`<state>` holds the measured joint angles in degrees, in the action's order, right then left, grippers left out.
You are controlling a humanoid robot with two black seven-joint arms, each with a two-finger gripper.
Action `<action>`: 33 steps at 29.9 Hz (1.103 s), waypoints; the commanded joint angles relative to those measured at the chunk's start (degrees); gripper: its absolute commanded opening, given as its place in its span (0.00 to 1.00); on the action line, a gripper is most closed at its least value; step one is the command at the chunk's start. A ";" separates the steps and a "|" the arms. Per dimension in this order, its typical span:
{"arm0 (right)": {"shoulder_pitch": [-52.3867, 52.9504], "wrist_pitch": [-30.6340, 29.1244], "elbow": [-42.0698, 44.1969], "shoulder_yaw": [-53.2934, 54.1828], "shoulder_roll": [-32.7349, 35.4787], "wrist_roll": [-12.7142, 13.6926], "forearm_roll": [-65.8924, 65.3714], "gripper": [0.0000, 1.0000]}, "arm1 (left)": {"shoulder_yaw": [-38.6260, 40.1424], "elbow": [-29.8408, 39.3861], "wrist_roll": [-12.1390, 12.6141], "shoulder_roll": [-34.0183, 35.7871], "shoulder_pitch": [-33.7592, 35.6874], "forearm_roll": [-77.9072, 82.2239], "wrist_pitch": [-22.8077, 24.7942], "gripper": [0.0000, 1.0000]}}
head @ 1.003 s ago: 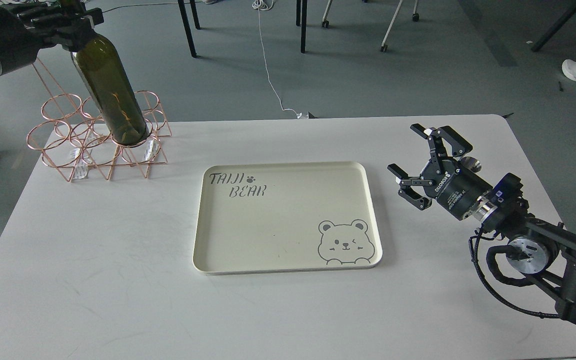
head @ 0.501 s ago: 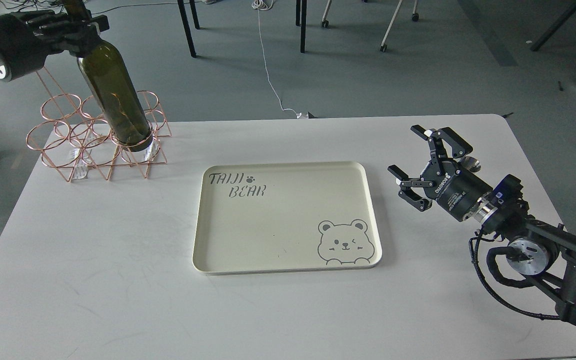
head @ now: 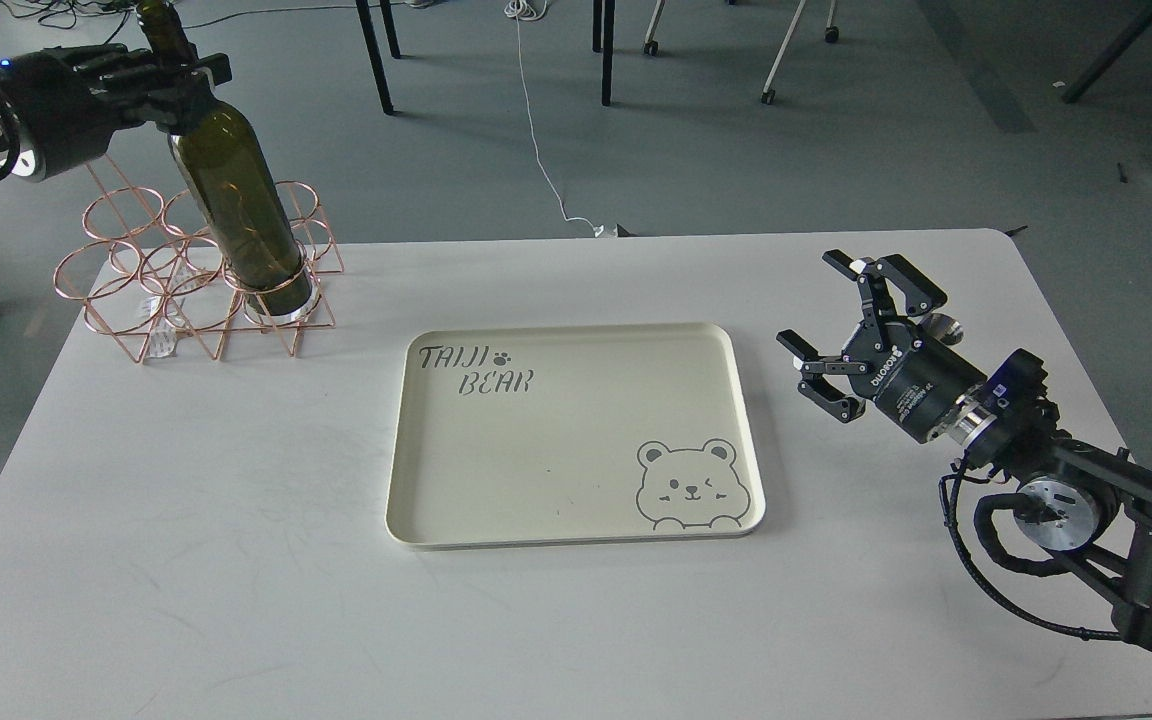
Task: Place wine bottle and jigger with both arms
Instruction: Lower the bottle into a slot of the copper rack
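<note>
Olive-green glass, the wine bottle (head: 236,200) tilts at upper left, its base in a ring of the copper wire rack (head: 136,290). Left gripper (head: 171,75) fingers clasp its neck. Right gripper (head: 851,335) fingers gape empty over the worktop (head: 236,560).

A dark olive-green glass wine bottle (head: 236,195), a rose-gold wire rack (head: 151,290), and a cream rectangular tray (head: 576,535) printed with grey lettering and a bear, on a white worktop (head: 186,560).

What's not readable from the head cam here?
- Jigger: head view, mostly hidden behind the right gripper; only a sliver of silver shows.
- Left gripper: dark, fingers indistinguishable at the wine bottle neck.
- Bottle base: obscured by the copper wire rack.
</note>
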<state>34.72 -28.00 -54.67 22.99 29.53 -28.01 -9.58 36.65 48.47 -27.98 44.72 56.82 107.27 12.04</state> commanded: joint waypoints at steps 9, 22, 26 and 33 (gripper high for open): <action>-0.44 0.00 0.01 0.04 0.00 0.01 0.00 0.99 | -0.09 -1.54 -0.02 -0.78 -0.92 -0.13 -0.79 0.25; -0.61 0.00 0.01 0.04 -0.09 0.01 0.00 0.99 | -0.44 -2.33 -0.02 -1.48 -2.06 -0.22 -1.67 0.25; -0.61 0.00 0.01 0.04 -0.09 0.01 0.00 0.99 | -0.44 -2.42 -0.02 -1.48 -2.76 -0.22 -2.02 0.26; -0.61 0.00 0.01 -0.05 -0.09 0.01 0.00 0.99 | -0.44 -2.42 -0.02 -1.57 -3.29 -0.22 -2.02 0.27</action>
<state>34.10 -28.00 -54.67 23.03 29.44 -27.99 -9.58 36.21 46.06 -27.99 43.16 53.86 107.05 10.01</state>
